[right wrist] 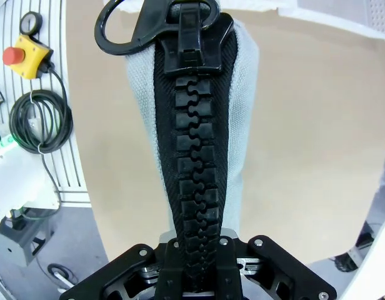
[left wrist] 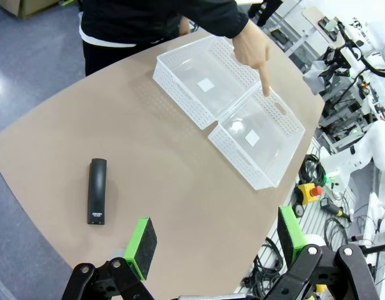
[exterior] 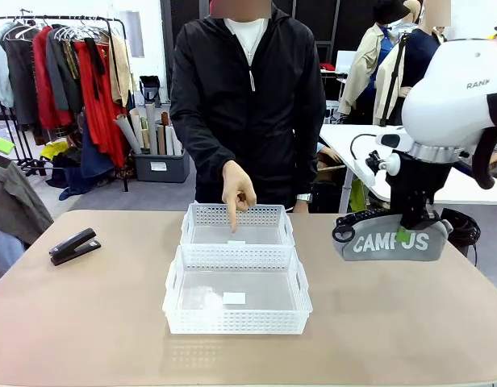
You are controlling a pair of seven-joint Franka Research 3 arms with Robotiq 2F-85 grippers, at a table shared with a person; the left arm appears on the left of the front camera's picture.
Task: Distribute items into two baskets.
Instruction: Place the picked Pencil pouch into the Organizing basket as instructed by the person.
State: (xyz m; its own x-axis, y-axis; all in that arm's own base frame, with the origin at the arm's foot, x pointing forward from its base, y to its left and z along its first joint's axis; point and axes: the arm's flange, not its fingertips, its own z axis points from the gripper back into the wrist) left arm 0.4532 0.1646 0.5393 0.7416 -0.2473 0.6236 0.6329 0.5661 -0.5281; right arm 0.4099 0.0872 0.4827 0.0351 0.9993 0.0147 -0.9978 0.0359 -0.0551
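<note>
- The grey CAMPUS pouch (exterior: 391,242) is over on my right side of the surface (exterior: 87,322). It's upright on its long edge with the white lettering facing the front camera.
- My right pincer (exterior: 405,235) comes straight down on it and is clenched on the pouch's top edge. In the right wrist view the pincer (right wrist: 199,250) has the chunky black zip (right wrist: 195,156) running right up between its fingers.
- I can't tell whether the pouch's bottom edge touches the surface or hangs just off it.
- The black strap (exterior: 345,227) loops off the pouch's end toward the baskets.
- The two white baskets sit mid-surface, touching along their long sides. The near basket (exterior: 236,324) is on my side and the far basket (exterior: 236,214) is on the person's side. The pouch is well apart from both, off to their right.
- The person's hand (exterior: 237,189) has its index finger pointing down over the far basket, close to where the two baskets meet.
- The black stapler (exterior: 73,246) lies flat near my left edge of the surface, well away from the baskets.
- My left pincer (left wrist: 214,240) is released, its green pads spread wide with nothing between them. It hovers above the surface, and the stapler (left wrist: 97,190) lies below and a bit to one side in its view.
</note>
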